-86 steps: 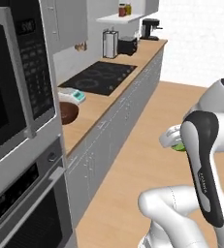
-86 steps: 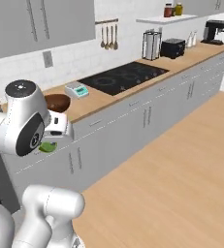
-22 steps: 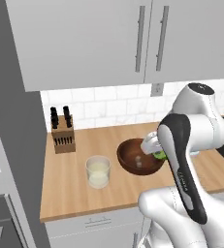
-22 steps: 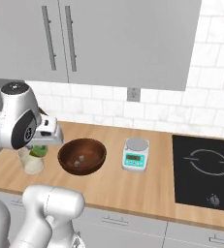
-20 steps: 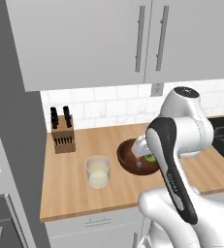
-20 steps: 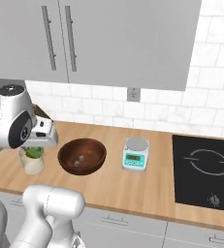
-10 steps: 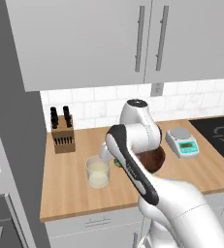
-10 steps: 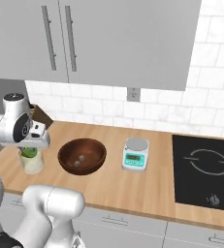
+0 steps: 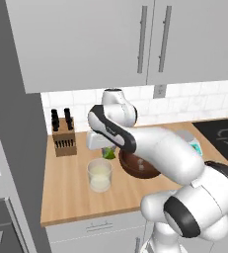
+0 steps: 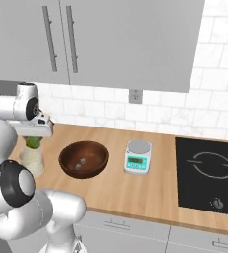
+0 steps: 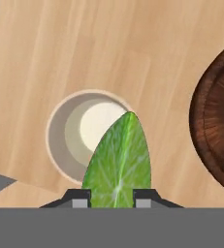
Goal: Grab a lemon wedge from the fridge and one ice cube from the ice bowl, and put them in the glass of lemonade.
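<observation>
My gripper [image 11: 111, 197] is shut on the green lemon wedge [image 11: 117, 162], which also shows at the hand as a green lemon wedge [image 9: 108, 152] and lemon wedge [image 10: 33, 143]. It hangs just above the glass of lemonade [image 9: 100, 175], a clear tumbler with pale liquid; from the hand the glass of lemonade [image 11: 74, 138] lies straight below, partly covered by the wedge. The glass of lemonade [image 10: 33, 159] stands left of the ice bowl [image 10: 83, 159]. This dark wooden ice bowl [image 9: 137, 165] holds small pale cubes and its rim [image 11: 215, 121] shows at the right.
A knife block [image 9: 63, 136] stands at the back left of the wooden counter [image 9: 71, 192]. A small white scale [image 10: 138, 157] sits right of the bowl, then a black cooktop [image 10: 209, 173]. Grey wall cabinets [image 10: 110, 39] hang overhead.
The base views stayed on the same counter over the last second. My arm swung left from over the bowl to above the glass, carrying the wedge.
</observation>
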